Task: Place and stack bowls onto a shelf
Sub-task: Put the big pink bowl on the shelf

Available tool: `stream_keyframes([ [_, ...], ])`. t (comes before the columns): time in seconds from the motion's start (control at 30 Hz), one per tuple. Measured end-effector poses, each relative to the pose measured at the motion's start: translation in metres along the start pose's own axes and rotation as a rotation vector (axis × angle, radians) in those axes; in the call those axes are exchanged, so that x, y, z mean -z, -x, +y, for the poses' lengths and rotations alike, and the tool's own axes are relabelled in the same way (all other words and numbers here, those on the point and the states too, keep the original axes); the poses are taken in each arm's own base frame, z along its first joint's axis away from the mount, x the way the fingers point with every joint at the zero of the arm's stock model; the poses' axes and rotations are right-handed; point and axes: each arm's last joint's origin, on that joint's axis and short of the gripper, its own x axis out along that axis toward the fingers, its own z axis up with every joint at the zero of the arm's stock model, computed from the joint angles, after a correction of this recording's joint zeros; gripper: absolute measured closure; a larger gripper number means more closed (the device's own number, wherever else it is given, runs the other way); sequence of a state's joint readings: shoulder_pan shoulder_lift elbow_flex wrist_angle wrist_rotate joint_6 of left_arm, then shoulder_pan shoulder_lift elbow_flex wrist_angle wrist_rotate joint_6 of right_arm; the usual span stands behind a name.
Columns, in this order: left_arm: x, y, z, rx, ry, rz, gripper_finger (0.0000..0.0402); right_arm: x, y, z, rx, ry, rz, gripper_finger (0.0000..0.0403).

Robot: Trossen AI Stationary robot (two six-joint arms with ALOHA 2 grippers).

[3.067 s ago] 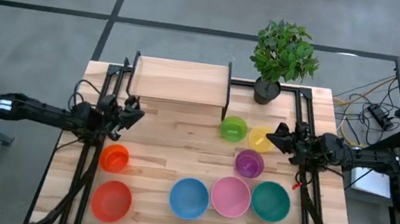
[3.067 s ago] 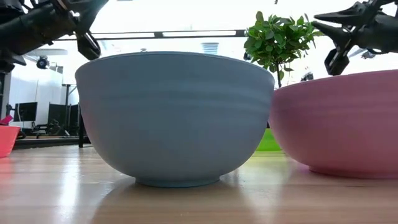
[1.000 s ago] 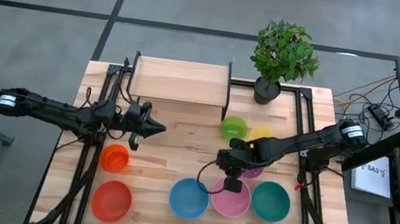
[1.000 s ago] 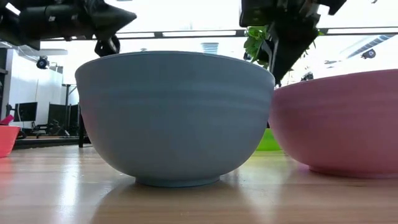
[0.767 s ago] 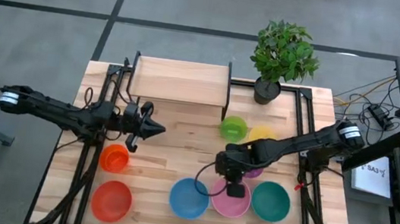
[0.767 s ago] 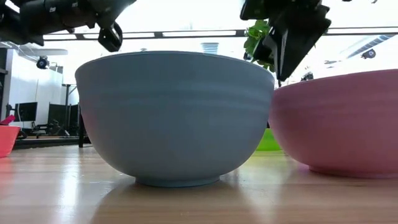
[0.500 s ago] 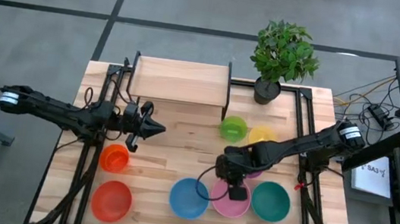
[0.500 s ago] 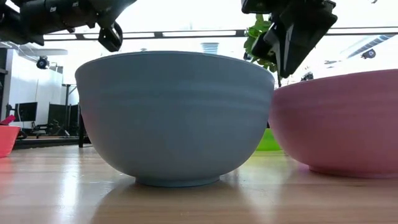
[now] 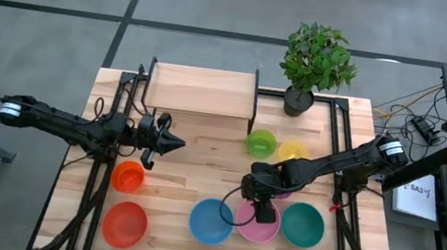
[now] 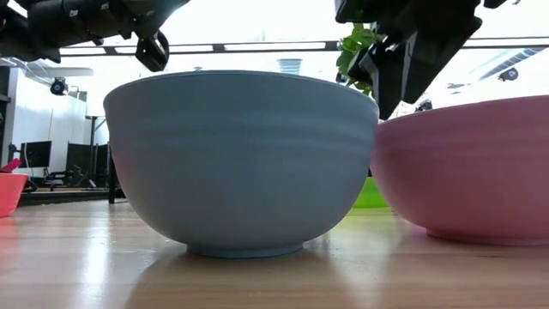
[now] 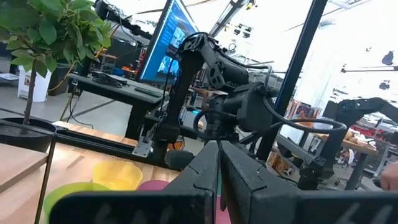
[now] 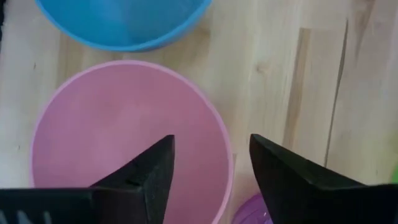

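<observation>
Shelf (image 9: 201,90) bare, nothing stacked | right gripper (image 12: 208,165) half open, empty, pink bowl (image 12: 127,134) rim directly beneath | left gripper (image 9: 178,144) closed, empty, idle

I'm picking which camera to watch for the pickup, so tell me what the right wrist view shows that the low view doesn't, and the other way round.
Only the right wrist view looks down into the pink bowl: the right end effector is open, its fingers straddling the bowl's rim, and an edge of the purple bowl shows.

Only the low view shows the bowls side-on resting on the tabletop, the red-orange bowl, the plant and the left end effector overhead.

Both show the pink bowl and the blue bowl beside it.
</observation>
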State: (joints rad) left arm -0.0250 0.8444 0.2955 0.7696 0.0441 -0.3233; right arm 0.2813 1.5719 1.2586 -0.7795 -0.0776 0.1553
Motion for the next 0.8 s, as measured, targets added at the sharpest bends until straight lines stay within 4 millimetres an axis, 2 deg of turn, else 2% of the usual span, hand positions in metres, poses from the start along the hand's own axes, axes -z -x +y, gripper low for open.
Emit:
stream_keyframes([
  [0.27, 0.000, 0.000, 0.000, 0.000, 0.000, 0.000, 0.0402, 0.009, -0.013, -0.002, 0.003, -0.001, 0.007, 0.0223],
  [0.57, 0.000, 0.000, 0.000, -0.001, 0.000, 0.000, 0.0402, 0.026, -0.037, -0.012, 0.006, -0.013, -0.004, 0.0249],
  [0.7, 0.000, 0.000, 0.000, -0.001, 0.000, 0.000, 0.0402, 0.030, -0.042, -0.016, 0.009, -0.023, -0.008, 0.0271],
  [0.8, 0.000, 0.000, 0.000, -0.001, 0.000, 0.000, 0.0402, 0.032, -0.043, -0.017, 0.009, -0.026, -0.001, 0.0302],
])
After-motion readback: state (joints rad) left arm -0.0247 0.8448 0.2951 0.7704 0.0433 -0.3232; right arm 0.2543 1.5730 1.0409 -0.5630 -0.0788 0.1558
